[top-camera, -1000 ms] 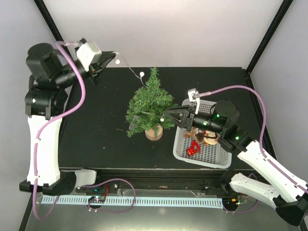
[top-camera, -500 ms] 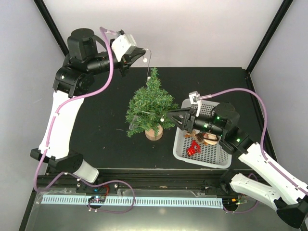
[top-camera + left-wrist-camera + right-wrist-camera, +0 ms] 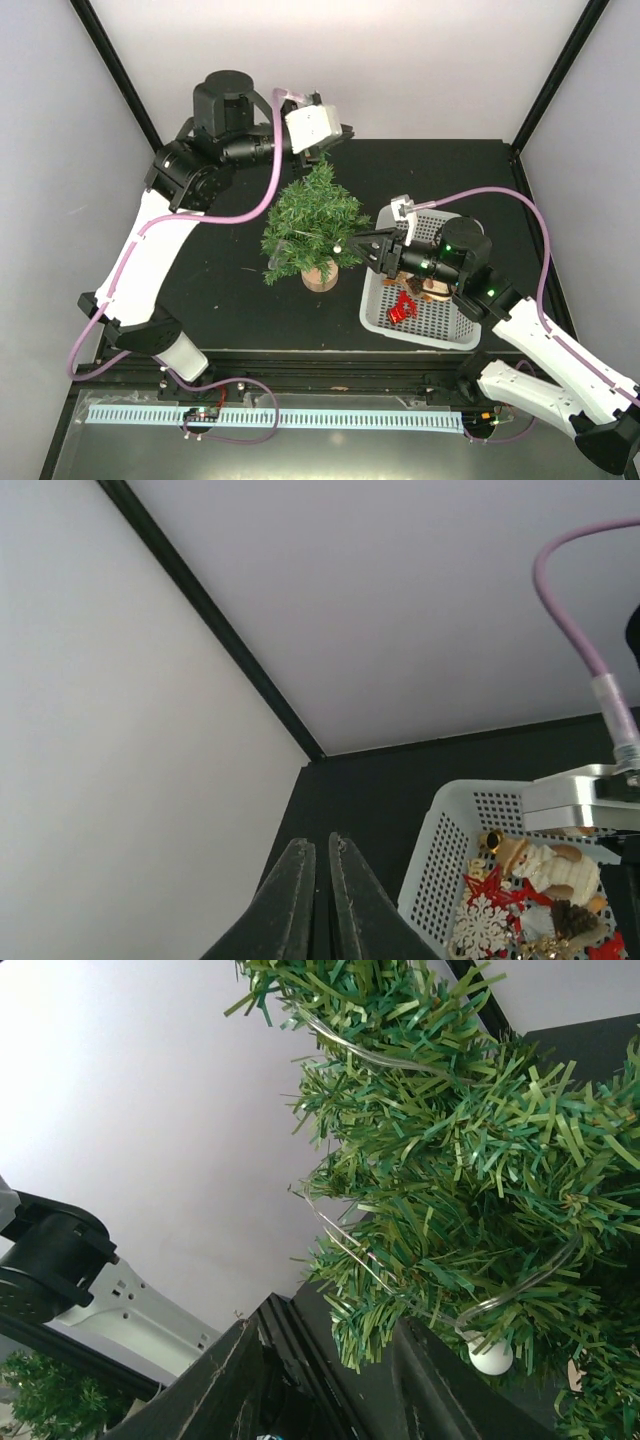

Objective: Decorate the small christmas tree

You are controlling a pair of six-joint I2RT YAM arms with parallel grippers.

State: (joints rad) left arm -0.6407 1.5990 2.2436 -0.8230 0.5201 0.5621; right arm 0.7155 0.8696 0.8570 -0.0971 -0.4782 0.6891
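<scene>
The small christmas tree (image 3: 312, 220) stands mid-table on its wooden disc base (image 3: 320, 275). A clear light string with white bulbs (image 3: 338, 247) lies in its lower branches; one bulb shows in the right wrist view (image 3: 490, 1357). My left gripper (image 3: 338, 137) hovers just behind the tree top, its jaws shut (image 3: 322, 842); the thin string does not show between them. My right gripper (image 3: 356, 243) is open at the tree's lower right side, its fingers either side of a branch tip (image 3: 335, 1360), with the tree (image 3: 480, 1160) filling the upper right of that view.
A white perforated basket (image 3: 372, 300) sits right of the tree, under my right arm. It holds ornaments: a red one (image 3: 402, 308), a white snowflake (image 3: 482, 923) and a figurine (image 3: 540, 865). Black frame posts stand at the back corners.
My left arm has swung from the far left corner rightward to above the tree top, carrying the light string. My right gripper has stayed at the tree's right side.
</scene>
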